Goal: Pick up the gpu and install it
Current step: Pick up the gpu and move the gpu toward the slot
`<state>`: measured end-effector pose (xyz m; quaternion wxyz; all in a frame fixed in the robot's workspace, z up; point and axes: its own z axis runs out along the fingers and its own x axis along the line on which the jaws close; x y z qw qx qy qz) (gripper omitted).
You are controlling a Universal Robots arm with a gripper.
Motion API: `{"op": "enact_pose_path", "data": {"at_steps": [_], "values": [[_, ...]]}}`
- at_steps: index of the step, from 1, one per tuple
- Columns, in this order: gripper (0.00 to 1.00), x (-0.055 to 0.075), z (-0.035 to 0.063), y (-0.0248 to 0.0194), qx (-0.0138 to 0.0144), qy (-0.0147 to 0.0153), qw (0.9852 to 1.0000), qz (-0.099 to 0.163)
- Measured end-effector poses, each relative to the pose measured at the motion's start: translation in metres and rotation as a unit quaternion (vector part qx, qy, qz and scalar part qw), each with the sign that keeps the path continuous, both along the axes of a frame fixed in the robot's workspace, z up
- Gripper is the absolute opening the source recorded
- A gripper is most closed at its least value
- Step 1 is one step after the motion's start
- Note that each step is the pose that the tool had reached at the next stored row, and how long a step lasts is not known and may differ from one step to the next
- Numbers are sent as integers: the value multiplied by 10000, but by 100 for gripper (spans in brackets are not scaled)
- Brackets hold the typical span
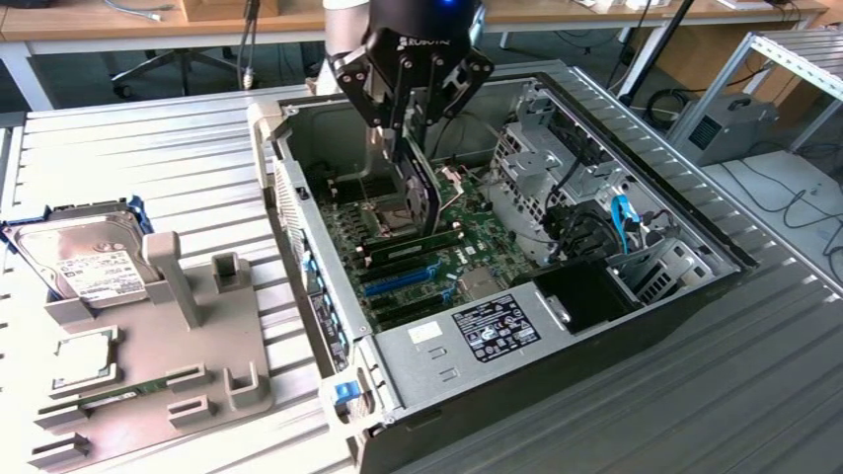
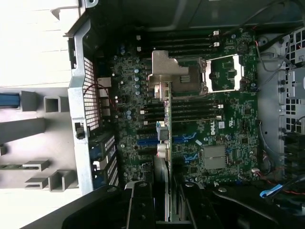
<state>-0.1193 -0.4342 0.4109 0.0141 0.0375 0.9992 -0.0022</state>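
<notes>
The claw (image 1: 409,123) was clenched on the gpu (image 1: 419,188), its black fingers pressing the thin dark card from both faces so that it hung on edge, reaching down into the open computer case (image 1: 527,326). That case lay on its side near the middle of the ribbed metal surface (image 1: 158,148), open side up, with the green motherboard (image 1: 461,247) bared on its floor. From the wrist camera the gpu (image 2: 167,124) appeared edge-on as a narrow strip running out from between the fingers of the claw (image 2: 167,202), with its silvery bracket (image 2: 169,71) at the far end, towards the solid dark side wall of the case. The card hung over the middle of the motherboard (image 2: 228,124), between the open processor socket (image 2: 224,74) and the blue slots (image 2: 186,138), crossing above the row of memory sticks (image 2: 195,112). Whether its lower edge touched the board could not be told. In the exterior view the blue slots (image 1: 395,281) lay just towards the near end of the case from the card, and the labelled power supply (image 1: 495,326) filled the near corner. Well apart from the case, towards the edge of the surface on the exterior view's left, stood a grey holder (image 1: 197,336) with upright posts, and a silver hard drive (image 1: 82,262) with a white label lay at its far corner.
</notes>
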Motion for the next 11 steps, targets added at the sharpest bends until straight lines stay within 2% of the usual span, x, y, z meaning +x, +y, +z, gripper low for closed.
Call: {"op": "enact_pose_path", "data": {"at_steps": [11], "values": [[26,62,-18,0,-1,0,10000,0]]}}
